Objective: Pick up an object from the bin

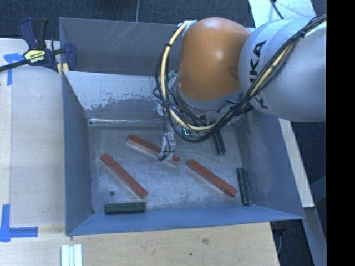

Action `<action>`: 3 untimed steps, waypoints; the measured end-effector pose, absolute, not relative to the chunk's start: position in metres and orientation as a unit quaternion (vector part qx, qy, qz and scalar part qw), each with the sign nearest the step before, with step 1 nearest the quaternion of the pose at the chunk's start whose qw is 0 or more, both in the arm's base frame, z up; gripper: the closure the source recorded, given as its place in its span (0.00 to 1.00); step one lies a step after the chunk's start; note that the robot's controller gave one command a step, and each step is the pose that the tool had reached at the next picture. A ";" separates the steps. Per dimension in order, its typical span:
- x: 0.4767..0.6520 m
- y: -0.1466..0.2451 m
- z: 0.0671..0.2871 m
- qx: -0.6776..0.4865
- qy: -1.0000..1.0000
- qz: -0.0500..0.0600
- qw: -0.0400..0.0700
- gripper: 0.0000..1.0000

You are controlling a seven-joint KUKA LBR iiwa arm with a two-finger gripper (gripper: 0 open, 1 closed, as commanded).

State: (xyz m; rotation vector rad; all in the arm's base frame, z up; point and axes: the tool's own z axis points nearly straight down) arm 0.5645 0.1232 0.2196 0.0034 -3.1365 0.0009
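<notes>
the bin is made of grey metal. it has slanted walls and a flat floor. the floor looks dull and a bit scratched, and the back wall has pale scuff marks.

long thin sticks lie in the bin, apart from each other. three are red-brown and flat, like little planks. the left red stick lies slanted on the floor near the left wall. the right red stick lies slanted too, closer to the right wall. the middle red stick lies between them, nearer the back.

there are dark bars as well. they look smooth and have square ends. the front green bar lies flat along the front wall. the right green bar lies by the right wall, pointing from front to back. a third dark bar pokes out from under the arm near the back.

the arm is big, round and silver-grey. it has a smooth orange cover shaped like a ball, with yellow and black cables looped round it.

the gripper hangs under the orange cover. it is thin and shiny. its tip is down at the right end of the middle red stick, which lies on the bin floor. i cannot tell if the gripper is open or clenched, or if it has the stick.
</notes>
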 end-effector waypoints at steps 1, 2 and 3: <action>0.573 0.088 0.073 -0.084 -0.996 0.001 0.002 0.00; 0.575 0.089 0.078 -0.085 -0.996 0.000 -0.002 1.00; 0.586 0.108 0.248 -0.071 -0.997 -0.002 -0.006 1.00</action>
